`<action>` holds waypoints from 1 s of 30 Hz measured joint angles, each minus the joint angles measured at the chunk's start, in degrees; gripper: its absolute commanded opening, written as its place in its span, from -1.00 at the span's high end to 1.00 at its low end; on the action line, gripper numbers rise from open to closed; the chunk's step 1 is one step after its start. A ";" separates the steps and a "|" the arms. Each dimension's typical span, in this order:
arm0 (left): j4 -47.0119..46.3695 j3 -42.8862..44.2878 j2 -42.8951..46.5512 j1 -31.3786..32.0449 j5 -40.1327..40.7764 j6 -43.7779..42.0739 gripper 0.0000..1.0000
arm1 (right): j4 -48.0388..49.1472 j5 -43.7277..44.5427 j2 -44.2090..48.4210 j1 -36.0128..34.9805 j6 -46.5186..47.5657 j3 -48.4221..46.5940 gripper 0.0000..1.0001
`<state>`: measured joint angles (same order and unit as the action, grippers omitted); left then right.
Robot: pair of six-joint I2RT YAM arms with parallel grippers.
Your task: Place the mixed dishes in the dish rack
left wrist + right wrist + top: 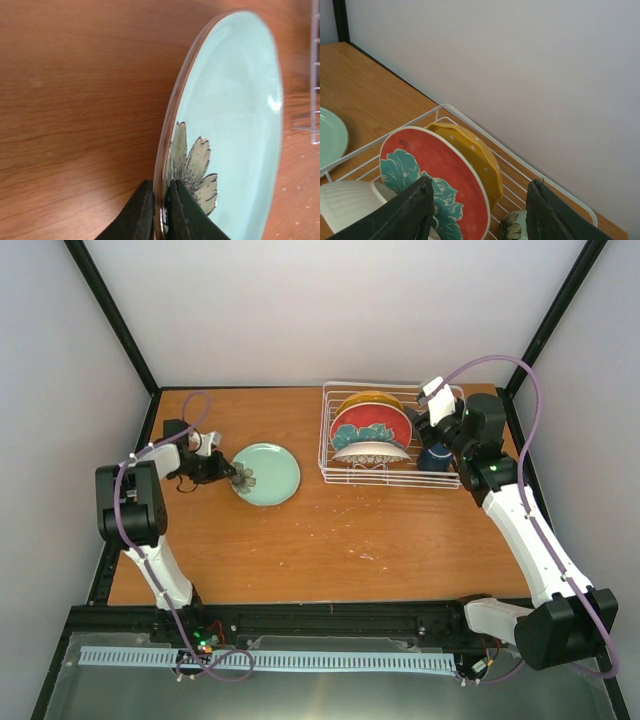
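Observation:
The pale teal dish [268,474], with a flower at its rim, lies on the table left of the white wire dish rack [325,430]. My left gripper [236,476] is shut on its left rim; in the left wrist view the fingers [142,215] pinch the rim of the dish [235,125]. In the rack stand the red plate with teal flower [372,425], the orange-yellow dotted plate [370,400] behind it and a white ribbed dish [370,452] in front. The dark blue mug [436,457] sits at the rack's right end. My right gripper [425,428] is open and empty above the rack's right part.
The right wrist view shows the red plate [420,170], the yellow plate [475,150], the white dish [345,200], a small pale green piece with a flower [512,227] low in the rack, the rack's rim [470,122] and the wall close behind.

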<state>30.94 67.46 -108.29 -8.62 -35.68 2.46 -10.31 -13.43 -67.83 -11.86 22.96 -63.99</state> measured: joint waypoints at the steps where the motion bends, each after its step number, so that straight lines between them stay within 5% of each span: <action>1: -0.72 -0.55 1.03 0.02 -0.61 0.17 0.99 | 0.31 -0.50 0.00 0.00 -0.35 0.15 -0.02; 16: -9.77 -10.10 19.41 0.31 -3.28 3.82 0.99 | 4.79 -9.07 -1.95 0.00 -6.58 1.53 0.03; 24: -20.74 -19.02 37.42 0.72 -5.07 7.23 0.99 | 6.62 -17.31 -4.55 -0.74 -8.87 2.10 0.02; 30: -30.56 -26.56 51.58 1.57 -5.01 8.09 0.99 | 2.95 -21.44 -7.21 -7.63 -4.59 0.74 0.03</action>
<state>0.38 40.91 -56.71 -7.05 -40.69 10.55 -7.35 -34.87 -75.05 -19.49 18.37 -63.24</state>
